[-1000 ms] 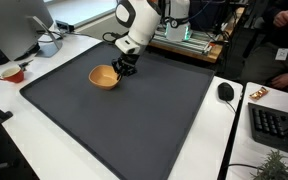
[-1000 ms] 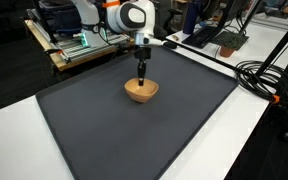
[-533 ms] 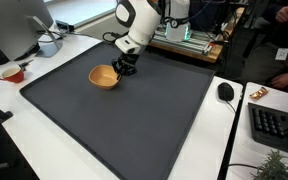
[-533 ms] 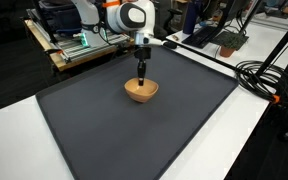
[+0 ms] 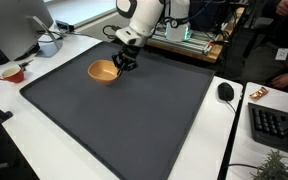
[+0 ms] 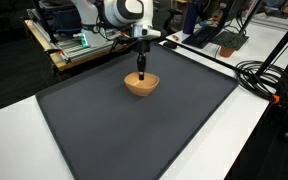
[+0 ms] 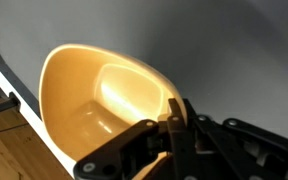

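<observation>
A tan wooden bowl (image 5: 103, 71) is held a little above the dark grey mat (image 5: 124, 115) near its far edge; it also shows in the other exterior view (image 6: 141, 84). My gripper (image 5: 122, 62) is shut on the bowl's rim, one finger inside and one outside, as seen from the other side too (image 6: 141, 73). In the wrist view the bowl (image 7: 99, 95) fills the left half, and the gripper's (image 7: 174, 125) black fingers pinch its rim.
A red cup (image 5: 13, 73) stands on the white table beside the mat. A black mouse (image 5: 225, 91) and a keyboard (image 5: 274, 124) lie on the other side. Black cables (image 6: 259, 75) run along the table.
The gripper has lifted the bowl slightly off the mat and shifted it a little toward the mat's far edge.
</observation>
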Robot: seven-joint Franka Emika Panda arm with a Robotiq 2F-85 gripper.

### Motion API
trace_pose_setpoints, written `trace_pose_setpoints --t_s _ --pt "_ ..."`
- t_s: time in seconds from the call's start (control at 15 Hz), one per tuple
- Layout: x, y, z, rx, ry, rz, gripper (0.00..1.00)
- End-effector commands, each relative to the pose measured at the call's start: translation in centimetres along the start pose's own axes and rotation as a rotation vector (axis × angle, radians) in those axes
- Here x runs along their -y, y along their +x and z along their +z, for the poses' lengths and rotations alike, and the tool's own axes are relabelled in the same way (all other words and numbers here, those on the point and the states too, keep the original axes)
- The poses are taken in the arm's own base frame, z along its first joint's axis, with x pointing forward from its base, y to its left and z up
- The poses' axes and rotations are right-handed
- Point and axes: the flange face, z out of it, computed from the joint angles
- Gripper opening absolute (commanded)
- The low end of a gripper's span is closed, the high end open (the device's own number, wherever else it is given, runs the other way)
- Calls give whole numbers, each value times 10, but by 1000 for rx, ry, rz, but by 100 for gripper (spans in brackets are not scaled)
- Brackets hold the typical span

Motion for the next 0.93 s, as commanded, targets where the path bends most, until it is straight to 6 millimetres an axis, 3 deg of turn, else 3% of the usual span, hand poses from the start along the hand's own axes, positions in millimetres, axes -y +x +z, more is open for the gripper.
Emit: trace_pose_setpoints --t_s 0.0,0.13,0.2,0.27,0.87 --pt "-6 -11 -22 -44 34 -9 1" --pt "-9 -14 -29 -57 48 -4 1" --pt "-5 -5 -16 -41 29 -3 1" --pt "-5 -5 -18 -44 30 -4 5" --pt "-3 -5 -16 -41 34 -7 5"
